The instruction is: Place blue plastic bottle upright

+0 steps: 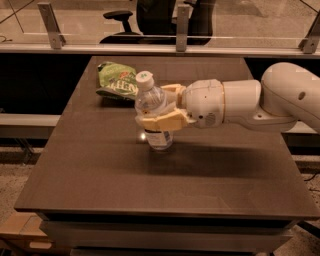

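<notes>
The gripper (157, 106) is clamped round the middle of the blue plastic bottle (148, 97), which sits cap up and leaning a bit, base about at the table (100, 180) near its centre. If it lets go while tilted, the bottle probably topples, maybe rolling toward the green snack bag (116, 80)

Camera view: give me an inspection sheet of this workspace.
Surface: dark table, flat.
Job's things: blue plastic bottle nearly upright, cap up, slightly tilted; contact with the table unclear.
Clutter: green snack bag near the far edge.
Grippers: gripper over mid-table, jaws shut on the blue plastic bottle's middle.
Cables: thin dark cable on the floor at the right edge.
Surroundings: glass partition beyond the table, office chair behind it.
</notes>
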Robot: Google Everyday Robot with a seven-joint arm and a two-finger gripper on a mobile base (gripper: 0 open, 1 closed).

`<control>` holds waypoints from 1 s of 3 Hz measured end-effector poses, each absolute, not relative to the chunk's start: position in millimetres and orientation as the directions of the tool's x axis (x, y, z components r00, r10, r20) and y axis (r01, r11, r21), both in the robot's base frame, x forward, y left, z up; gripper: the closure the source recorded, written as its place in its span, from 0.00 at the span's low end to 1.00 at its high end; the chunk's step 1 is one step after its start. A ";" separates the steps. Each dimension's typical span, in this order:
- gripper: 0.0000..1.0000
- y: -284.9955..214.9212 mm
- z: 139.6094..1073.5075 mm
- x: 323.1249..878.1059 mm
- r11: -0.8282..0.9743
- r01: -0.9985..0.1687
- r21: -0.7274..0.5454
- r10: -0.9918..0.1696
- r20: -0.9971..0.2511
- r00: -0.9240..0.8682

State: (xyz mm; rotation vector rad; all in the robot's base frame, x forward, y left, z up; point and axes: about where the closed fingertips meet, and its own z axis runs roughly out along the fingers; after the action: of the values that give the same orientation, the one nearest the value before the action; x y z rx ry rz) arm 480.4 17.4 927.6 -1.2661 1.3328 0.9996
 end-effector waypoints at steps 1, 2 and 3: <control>1.00 22.4 917.1 476.9 0.103 -0.994 -0.047 -0.140 -0.990 0.033; 1.00 25.4 910.1 477.5 0.098 -0.995 -0.031 -0.127 -0.992 0.018; 1.00 25.4 913.8 477.5 0.098 -0.995 -0.030 -0.127 -0.992 0.018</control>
State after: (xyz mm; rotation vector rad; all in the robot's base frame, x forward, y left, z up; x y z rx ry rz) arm 477.5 25.4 913.8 -1.2368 1.3289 1.0545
